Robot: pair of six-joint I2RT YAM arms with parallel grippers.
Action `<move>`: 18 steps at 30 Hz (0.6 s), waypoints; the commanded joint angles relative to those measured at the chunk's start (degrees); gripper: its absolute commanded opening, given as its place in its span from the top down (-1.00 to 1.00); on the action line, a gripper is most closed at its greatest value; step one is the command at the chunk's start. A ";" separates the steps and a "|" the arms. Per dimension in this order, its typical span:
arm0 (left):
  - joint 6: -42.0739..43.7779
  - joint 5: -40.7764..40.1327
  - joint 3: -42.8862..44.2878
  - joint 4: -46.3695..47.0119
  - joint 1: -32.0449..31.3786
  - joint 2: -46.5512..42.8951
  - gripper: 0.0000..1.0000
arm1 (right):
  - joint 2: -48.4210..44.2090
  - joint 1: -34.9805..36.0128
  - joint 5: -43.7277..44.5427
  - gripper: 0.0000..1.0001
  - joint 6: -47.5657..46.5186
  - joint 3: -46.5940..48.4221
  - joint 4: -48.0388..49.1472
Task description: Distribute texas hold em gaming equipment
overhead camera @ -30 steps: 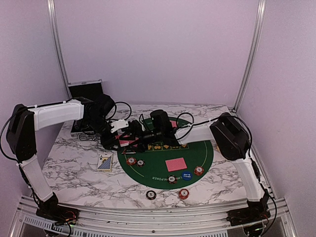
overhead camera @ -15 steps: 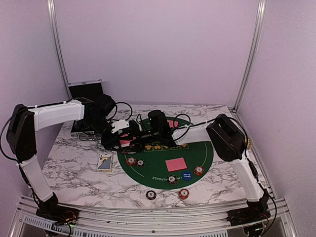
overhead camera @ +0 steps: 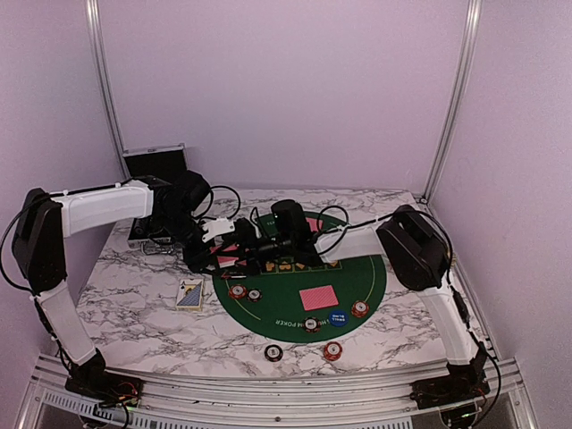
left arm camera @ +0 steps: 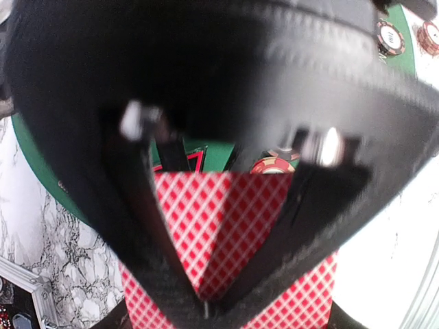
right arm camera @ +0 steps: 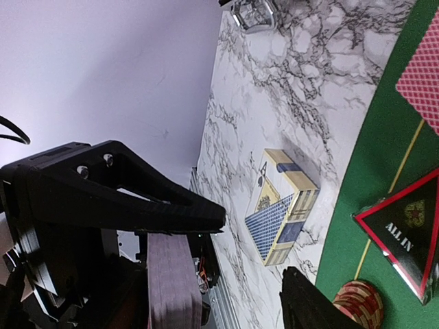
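Silver-edged black case (overhead camera: 156,163) stands open at the rear left of the tabletop (overhead camera: 125,313); its contents are not discernible. Blue-and-yellow card box (overhead camera: 189,293) lies beside the green mat (overhead camera: 362,268). Left hand (left arm camera: 206,305) is clamped on the pink-red-backed playing cards (left arm camera: 226,226) over the mat's left edge. Right hand (overhead camera: 254,252) is close against it; it is partly open, but whether it is moving cannot be determined.

Your left arm (overhead camera: 98,204) and right arm (overhead camera: 447,322) are smooth white shells linked by bulky black joint housings (overhead camera: 413,246), with thin black cables (overhead camera: 223,189) looping loose alongside. Your left pincer (left arm camera: 206,305) and right pincer (right arm camera: 254,247) are matte black, wedge-shaped, with small silver screw heads (left arm camera: 134,120) set in.
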 commanded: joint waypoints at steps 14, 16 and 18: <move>0.25 -0.23 1.62 -0.46 0.02 -0.69 1.00 | -5.75 -1.30 1.03 0.14 -3.74 -5.11 -3.33; 0.13 -0.10 1.97 -0.40 0.02 -0.38 1.00 | -6.36 -1.28 1.11 0.22 -4.14 -5.38 -3.58; -0.28 0.20 2.92 -0.48 0.02 -0.04 1.00 | -6.98 -1.39 1.07 0.29 -4.42 -5.71 -3.78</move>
